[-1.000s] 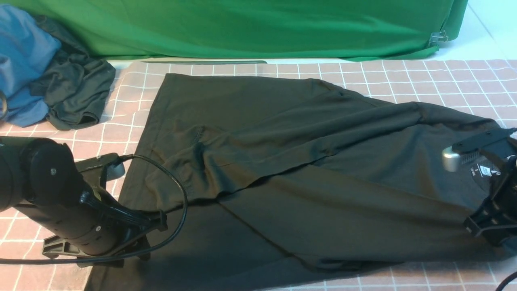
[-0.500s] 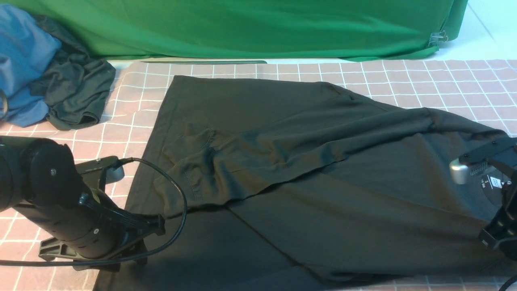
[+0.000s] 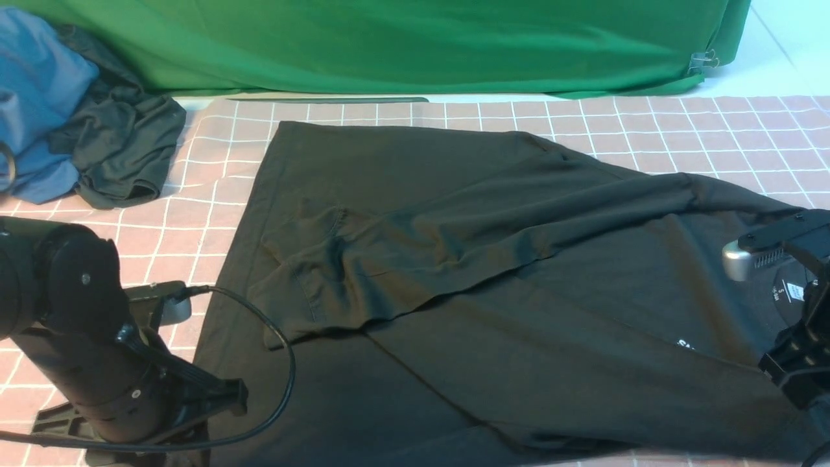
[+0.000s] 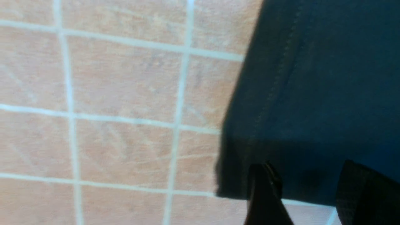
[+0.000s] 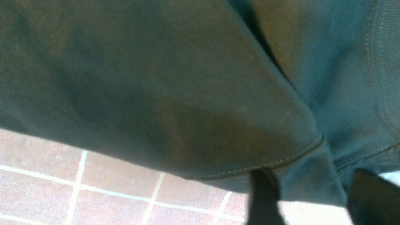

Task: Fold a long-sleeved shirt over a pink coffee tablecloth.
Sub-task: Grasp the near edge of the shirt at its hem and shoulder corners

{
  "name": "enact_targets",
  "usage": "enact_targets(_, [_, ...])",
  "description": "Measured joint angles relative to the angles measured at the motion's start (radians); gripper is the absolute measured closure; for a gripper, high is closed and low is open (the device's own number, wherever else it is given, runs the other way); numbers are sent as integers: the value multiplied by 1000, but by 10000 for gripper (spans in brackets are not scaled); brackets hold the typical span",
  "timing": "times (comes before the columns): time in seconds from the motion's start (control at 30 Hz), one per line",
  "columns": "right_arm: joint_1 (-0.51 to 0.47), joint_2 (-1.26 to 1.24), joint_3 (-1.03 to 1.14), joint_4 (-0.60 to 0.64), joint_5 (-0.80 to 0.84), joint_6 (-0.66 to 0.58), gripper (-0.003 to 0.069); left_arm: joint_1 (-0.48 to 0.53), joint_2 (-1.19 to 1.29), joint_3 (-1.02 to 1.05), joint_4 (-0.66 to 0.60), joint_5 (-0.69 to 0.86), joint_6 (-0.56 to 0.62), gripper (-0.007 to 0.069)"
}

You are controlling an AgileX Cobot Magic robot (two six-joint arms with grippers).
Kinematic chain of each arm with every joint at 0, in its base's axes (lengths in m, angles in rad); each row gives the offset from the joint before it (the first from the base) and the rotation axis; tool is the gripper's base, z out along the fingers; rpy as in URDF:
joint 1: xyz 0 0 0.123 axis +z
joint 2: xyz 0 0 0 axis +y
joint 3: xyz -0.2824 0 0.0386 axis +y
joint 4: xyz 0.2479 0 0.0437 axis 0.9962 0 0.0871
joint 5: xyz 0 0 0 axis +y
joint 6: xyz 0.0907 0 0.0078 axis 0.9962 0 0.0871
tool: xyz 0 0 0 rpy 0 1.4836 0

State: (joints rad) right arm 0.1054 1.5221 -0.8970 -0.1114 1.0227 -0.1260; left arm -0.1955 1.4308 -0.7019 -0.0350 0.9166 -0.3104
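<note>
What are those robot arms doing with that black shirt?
They are folding the long-sleeved shirt on the pink coffee tablecloth. One sleeve lies across the shirt's body. The left gripper sits at the hem corner and the right gripper near the collar. Both have their jaws apart, and neither seems to be pinching the cloth.

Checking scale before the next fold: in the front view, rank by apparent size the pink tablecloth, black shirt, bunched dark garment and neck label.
1. pink tablecloth, spanning the frame
2. black shirt
3. bunched dark garment
4. neck label
</note>
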Motion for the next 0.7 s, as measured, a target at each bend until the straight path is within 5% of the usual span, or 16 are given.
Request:
enact_targets(0.37, [0,0,0,11,-8,18,182,0,0,0,128,-17,-53,55])
enact_targets(0.7, [0,0,0,12,-47,18,182,0,66,0,98,-29,-54,43])
